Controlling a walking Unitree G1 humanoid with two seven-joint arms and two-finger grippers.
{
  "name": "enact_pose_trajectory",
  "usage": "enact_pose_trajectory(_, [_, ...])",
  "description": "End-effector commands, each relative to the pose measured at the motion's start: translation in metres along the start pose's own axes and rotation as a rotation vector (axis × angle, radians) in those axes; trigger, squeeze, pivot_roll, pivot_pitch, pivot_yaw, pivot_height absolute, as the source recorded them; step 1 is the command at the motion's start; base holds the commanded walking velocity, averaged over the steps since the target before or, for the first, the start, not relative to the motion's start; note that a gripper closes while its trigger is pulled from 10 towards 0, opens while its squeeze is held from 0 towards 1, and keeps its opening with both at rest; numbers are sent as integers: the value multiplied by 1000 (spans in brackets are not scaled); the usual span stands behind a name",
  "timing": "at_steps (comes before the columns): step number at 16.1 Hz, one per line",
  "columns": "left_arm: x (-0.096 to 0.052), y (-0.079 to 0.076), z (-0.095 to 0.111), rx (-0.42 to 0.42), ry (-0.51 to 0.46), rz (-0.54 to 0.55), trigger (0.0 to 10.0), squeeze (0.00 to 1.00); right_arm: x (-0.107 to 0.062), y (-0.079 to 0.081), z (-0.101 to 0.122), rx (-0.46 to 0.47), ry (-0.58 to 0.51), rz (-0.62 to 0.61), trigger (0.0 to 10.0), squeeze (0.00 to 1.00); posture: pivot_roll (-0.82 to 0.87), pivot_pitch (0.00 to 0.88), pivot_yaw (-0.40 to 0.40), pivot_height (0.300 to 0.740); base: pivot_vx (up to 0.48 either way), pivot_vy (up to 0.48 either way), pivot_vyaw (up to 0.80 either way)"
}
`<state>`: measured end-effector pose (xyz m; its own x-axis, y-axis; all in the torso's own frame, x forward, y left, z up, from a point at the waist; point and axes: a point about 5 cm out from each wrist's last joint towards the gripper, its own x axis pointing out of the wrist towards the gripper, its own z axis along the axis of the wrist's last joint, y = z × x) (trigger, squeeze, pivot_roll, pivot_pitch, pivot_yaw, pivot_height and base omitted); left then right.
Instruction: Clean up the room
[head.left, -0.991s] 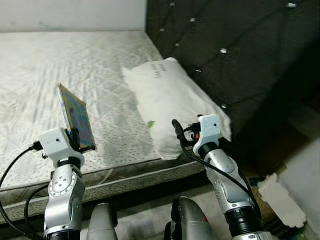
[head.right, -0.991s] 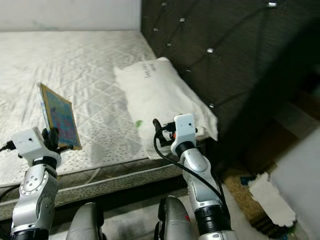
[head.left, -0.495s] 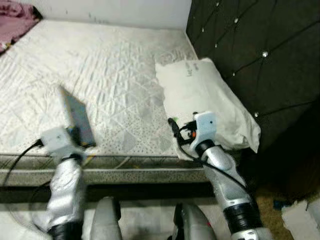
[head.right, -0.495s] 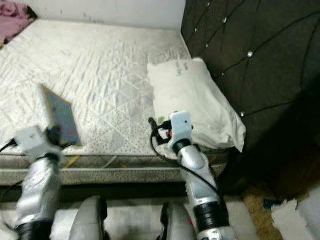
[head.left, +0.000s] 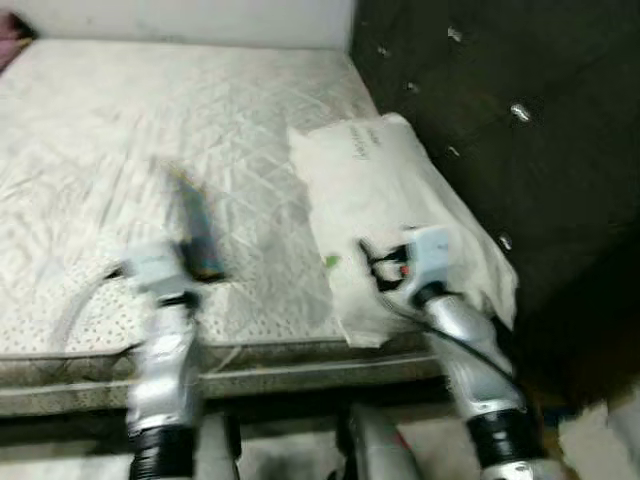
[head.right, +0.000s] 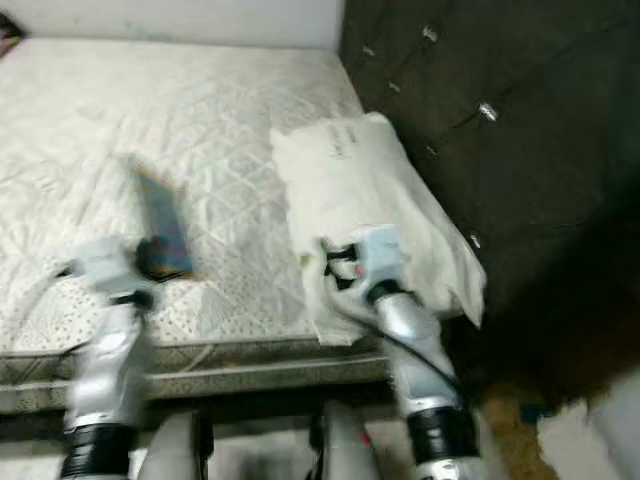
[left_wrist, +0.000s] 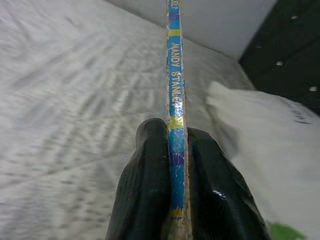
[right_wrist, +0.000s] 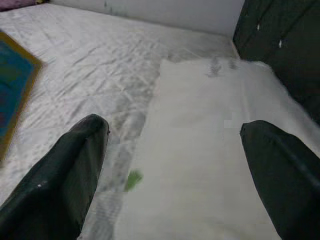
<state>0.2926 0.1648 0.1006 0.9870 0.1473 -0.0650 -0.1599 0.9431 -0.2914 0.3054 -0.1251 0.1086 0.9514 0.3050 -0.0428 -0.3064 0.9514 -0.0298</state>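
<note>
My left gripper (left_wrist: 176, 165) is shut on a thin picture book (left_wrist: 174, 75) with a blue and yellow spine, held upright on its edge. The book (head.left: 195, 225) hangs over the front part of the white quilted mattress (head.left: 110, 130). My right gripper (right_wrist: 175, 165) is open and empty, just above the near end of a white pillow (right_wrist: 210, 150). The pillow (head.left: 385, 190) lies along the mattress's right side and has a small green speck (right_wrist: 132, 180) on it. The head views are blurred.
A dark tufted headboard (head.left: 500, 90) rises at the right of the bed. A white wall (head.left: 180, 18) runs behind the mattress. The mattress's front edge (head.left: 250, 360) lies just before my arms. Something pale lies on the floor (head.left: 600, 440) at the lower right.
The whole picture has shifted and blurred, so the camera has moved. The book stays held in my left gripper and now shows more edge-on. My right gripper stays open by the pillow.
</note>
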Motion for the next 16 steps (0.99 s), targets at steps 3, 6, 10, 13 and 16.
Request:
enact_pose_trajectory(3, [10,3,-9,-33,73,39,10000,0,2,9,3,9,-8,36,10000,0,-94,47,-92,630,0,0,0])
enact_pose_trajectory(6, [17,-12,-18,-88,141,17,10000,0,-2,3,5,-2,-9,24,10000,0,-129,64,-96,606,0,0,0])
enact_pose_trajectory(10, [30,-24,-20,-149,179,-31,10000,0,-8,-9,6,-26,2,-18,10000,0,-159,75,-99,577,0,0,0])
enact_pose_trajectory(13, [36,-23,-16,-173,171,-22,10000,0,-10,-11,6,-26,6,-18,10000,0,-162,75,-102,577,0,0,0])
enact_pose_trajectory(16, [40,-28,-11,-214,165,-69,10000,0,-9,-11,6,-33,9,-13,10000,0,-160,72,-110,548,0,0,0])
